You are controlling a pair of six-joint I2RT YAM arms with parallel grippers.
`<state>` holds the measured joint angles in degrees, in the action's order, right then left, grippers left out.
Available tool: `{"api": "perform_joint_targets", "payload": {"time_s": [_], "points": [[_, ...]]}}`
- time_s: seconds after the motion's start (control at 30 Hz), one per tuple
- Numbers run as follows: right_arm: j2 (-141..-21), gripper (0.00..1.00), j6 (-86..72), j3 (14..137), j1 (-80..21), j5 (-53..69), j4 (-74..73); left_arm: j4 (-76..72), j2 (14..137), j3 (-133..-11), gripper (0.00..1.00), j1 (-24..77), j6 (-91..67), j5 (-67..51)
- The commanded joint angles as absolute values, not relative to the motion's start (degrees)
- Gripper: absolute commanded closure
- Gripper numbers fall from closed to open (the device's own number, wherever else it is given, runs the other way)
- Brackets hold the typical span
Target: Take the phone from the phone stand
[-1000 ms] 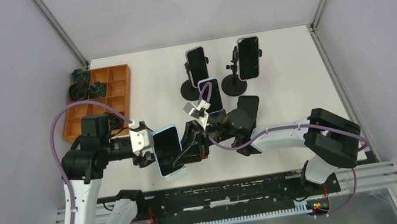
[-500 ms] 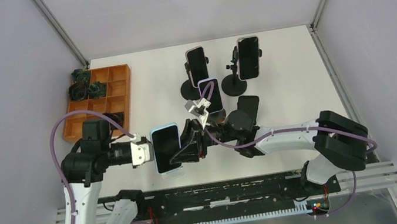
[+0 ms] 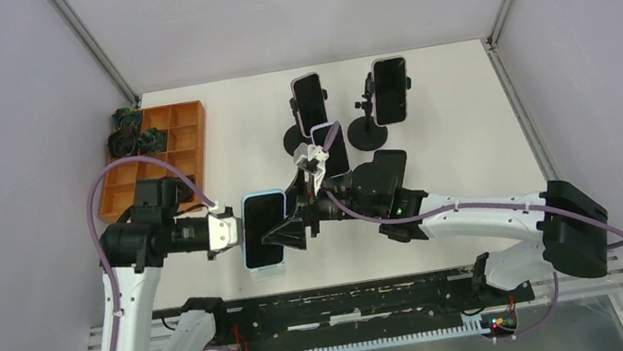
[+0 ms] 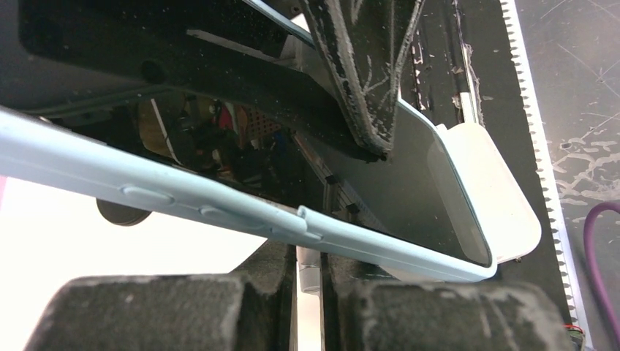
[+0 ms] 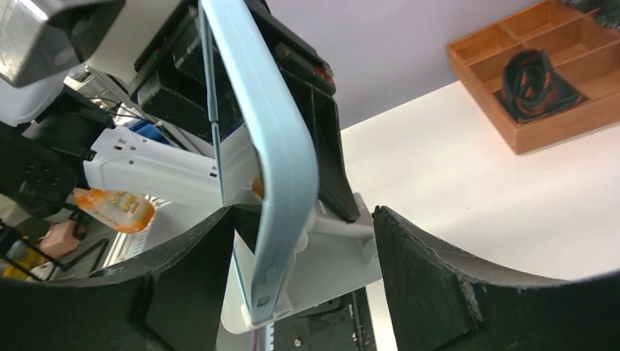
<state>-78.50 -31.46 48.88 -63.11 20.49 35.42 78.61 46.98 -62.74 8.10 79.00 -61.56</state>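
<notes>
A wooden compartment tray (image 3: 203,136) is sitting at the far left edge of the white table (image 3: 232,103). Dark coiled items (image 3: 132,137) are lying in its far compartments; one coil (image 5: 537,88) is showing in the right wrist view. Two spare phones, the left one (image 3: 309,103) and the right one (image 3: 390,89), are standing upright on round black bases (image 3: 369,136) near the table's far edge, just beside each other.
</notes>
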Motion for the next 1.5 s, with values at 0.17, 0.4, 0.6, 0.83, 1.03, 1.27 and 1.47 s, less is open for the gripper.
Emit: {"api": "perform_joint_targets", "payload": {"time_s": [0.17,0.4,0.6,0.83,1.03,1.27,1.47], "points": [[-75.3,0.40,-24.1,55.3,-61.7,6.5,32.6,83.9,45.8,-65.6,0.98,9.2,81.5,-70.2],[-75.5,0.81,-29.6,55.3,-61.5,15.3,38.4,83.9,46.5,-65.5,0.98,9.3,82.5,-69.3],[-72.7,0.98,-35.3,55.0,-59.2,19.5,41.4,83.9,46.4,-64.8,0.98,9.3,84.5,-67.2],[-65.7,1.00,-45.1,54.6,-50.6,23.4,40.8,83.7,45.9,-63.9,0.98,9.3,88.3,-62.5],[-58.7,1.00,-43.0,49.9,-46.4,20.0,27.6,83.0,46.0,-64.2,0.98,9.3,88.9,-61.4],[-64.1,1.00,-49.6,36.0,-45.9,22.5,28.8,82.9,46.1,-67.4,0.98,9.3,87.5,-62.5],[-76.9,1.00,-51.5,34.9,-52.5,19.3,34.5,82.8,45.5,-68.2,0.98,9.3,86.4,-63.3]]}}
